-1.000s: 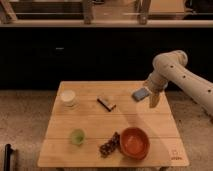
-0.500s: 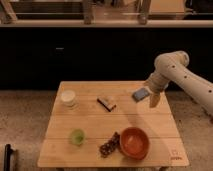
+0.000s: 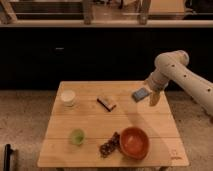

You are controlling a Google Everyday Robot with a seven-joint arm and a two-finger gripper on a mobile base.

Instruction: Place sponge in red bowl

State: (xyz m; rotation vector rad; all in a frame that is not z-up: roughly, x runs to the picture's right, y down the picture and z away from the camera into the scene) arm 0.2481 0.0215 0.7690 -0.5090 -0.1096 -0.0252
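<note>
The sponge point(image 3: 141, 93), a small blue-grey block, is at the far right of the wooden table point(image 3: 90, 122). My gripper point(image 3: 152, 99) hangs from the white arm just to the sponge's right, with its jaws open. The sponge rests on the table, but I cannot tell whether it is touched by a finger. The red bowl point(image 3: 134, 142) stands near the table's front edge, right of centre, well in front of the sponge. It looks empty.
A dark brown bar point(image 3: 106, 103) lies mid-table towards the back. A white cup point(image 3: 68, 97) stands at the back left and a green cup point(image 3: 76, 136) at the front left. A dark clump of small pieces point(image 3: 108, 146) lies just left of the bowl.
</note>
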